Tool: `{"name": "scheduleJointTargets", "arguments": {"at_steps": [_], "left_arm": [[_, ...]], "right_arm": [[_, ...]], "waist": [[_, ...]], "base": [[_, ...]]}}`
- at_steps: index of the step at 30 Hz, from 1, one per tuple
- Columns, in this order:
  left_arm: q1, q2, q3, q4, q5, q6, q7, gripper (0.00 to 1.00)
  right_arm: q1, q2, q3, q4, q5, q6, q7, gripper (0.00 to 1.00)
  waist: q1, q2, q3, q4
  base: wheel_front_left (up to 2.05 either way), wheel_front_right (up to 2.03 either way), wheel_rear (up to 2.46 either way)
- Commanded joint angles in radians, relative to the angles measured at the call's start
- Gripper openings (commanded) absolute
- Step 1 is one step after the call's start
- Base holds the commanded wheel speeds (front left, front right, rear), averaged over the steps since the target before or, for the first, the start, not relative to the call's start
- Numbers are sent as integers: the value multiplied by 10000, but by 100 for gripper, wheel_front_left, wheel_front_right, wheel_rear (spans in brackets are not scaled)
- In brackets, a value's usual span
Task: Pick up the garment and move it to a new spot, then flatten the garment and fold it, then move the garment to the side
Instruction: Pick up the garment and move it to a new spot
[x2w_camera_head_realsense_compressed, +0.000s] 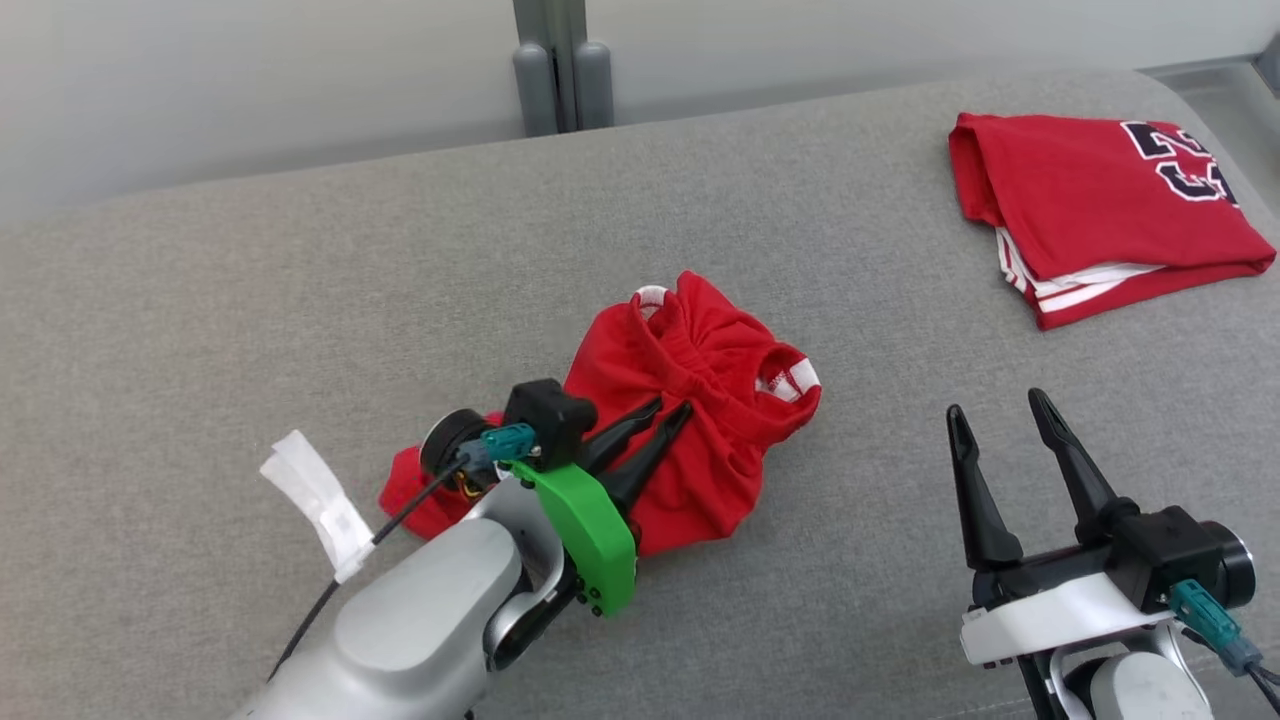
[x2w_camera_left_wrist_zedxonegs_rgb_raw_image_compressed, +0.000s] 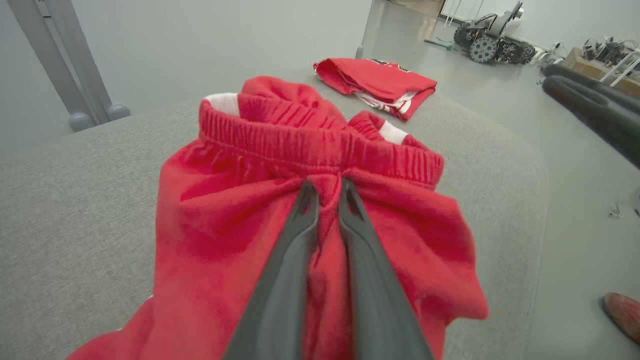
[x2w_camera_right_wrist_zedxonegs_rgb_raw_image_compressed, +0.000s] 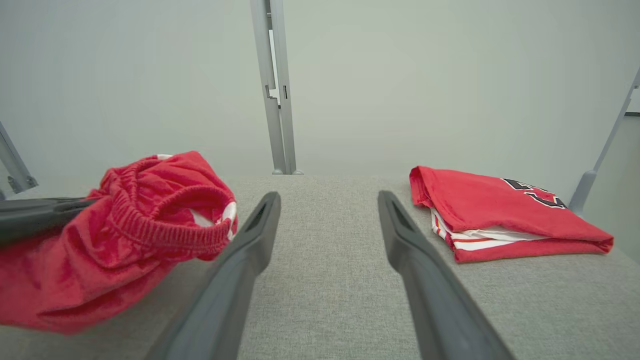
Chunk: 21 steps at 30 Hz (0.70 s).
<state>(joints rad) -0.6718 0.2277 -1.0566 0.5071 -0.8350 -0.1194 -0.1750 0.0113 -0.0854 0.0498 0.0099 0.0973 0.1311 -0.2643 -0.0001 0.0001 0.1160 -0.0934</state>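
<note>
A crumpled red garment (x2w_camera_head_realsense_compressed: 720, 360) with an elastic waistband and white trim lies bunched in the middle of the grey padded surface (x2w_camera_head_realsense_compressed: 250, 300). My left gripper (x2w_camera_head_realsense_compressed: 673, 405) is shut on a fold of the red cloth just below the waistband (x2w_camera_left_wrist_zedxonegs_rgb_raw_image_compressed: 320, 150); the left wrist view shows the fingertips (x2w_camera_left_wrist_zedxonegs_rgb_raw_image_compressed: 327, 184) pinching it. The pinched part of the garment (x2w_camera_right_wrist_zedxonegs_rgb_raw_image_compressed: 150, 210) is drawn up off the surface. My right gripper (x2w_camera_head_realsense_compressed: 996, 402) stands open at the lower right, holding nothing, well right of the garment. Its fingers (x2w_camera_right_wrist_zedxonegs_rgb_raw_image_compressed: 328, 194) point across bare grey fabric.
A folded red jersey (x2w_camera_head_realsense_compressed: 1100, 210) with black lettering lies at the back right corner, also seen ahead-right of the right gripper (x2w_camera_right_wrist_zedxonegs_rgb_raw_image_compressed: 500, 215). A grey post (x2w_camera_head_realsense_compressed: 560, 60) stands behind the surface. The surface's right edge drops to the floor, where a wheeled machine (x2w_camera_left_wrist_zedxonegs_rgb_raw_image_compressed: 490, 40) sits.
</note>
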Motion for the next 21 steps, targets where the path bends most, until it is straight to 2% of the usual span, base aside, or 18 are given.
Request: {"name": "scheduleJointTargets", "arguments": {"at_steps": [1,6,7,8,9,14,17,21], "left_arm": [[-294,-93,-180,376,330,-35,-162,0],[-531,-606,-646,1597,624,-95,-502,0],[-572,-693,-704,1789,608,-111,-574,36],[-579,-756,-774,1944,613,-99,-628,87],[-586,-837,-814,2104,577,-107,-683,100],[-539,-1122,-880,2277,470,-112,-866,100],[-384,-1172,-409,1856,748,-67,-909,100],[461,-932,535,902,1510,520,-899,100]], "right_arm": [[-225,25,64,-30,-66,-7,1,100],[-539,70,187,-13,-97,-7,1,100],[-577,79,180,-9,-108,-7,1,100],[-592,86,174,12,-119,-7,1,100],[-592,96,157,38,-127,-7,1,100],[-379,61,150,222,-145,-7,2,100],[-192,19,142,322,-101,-7,2,100],[208,-6,174,525,47,-7,2,100]], "waist": [[1,-1,797,-452],[1,-1,1383,-699],[1,-1,1436,-709],[1,-1,1453,-708],[1,-1,1452,-686],[1,-1,1028,-370],[1,-1,494,3],[1,-1,-348,663]], "base": [[0,0,0],[0,0,0],[0,0,0],[0,0,0],[0,0,0],[0,0,0],[0,0,0],[0,0,0]]}}
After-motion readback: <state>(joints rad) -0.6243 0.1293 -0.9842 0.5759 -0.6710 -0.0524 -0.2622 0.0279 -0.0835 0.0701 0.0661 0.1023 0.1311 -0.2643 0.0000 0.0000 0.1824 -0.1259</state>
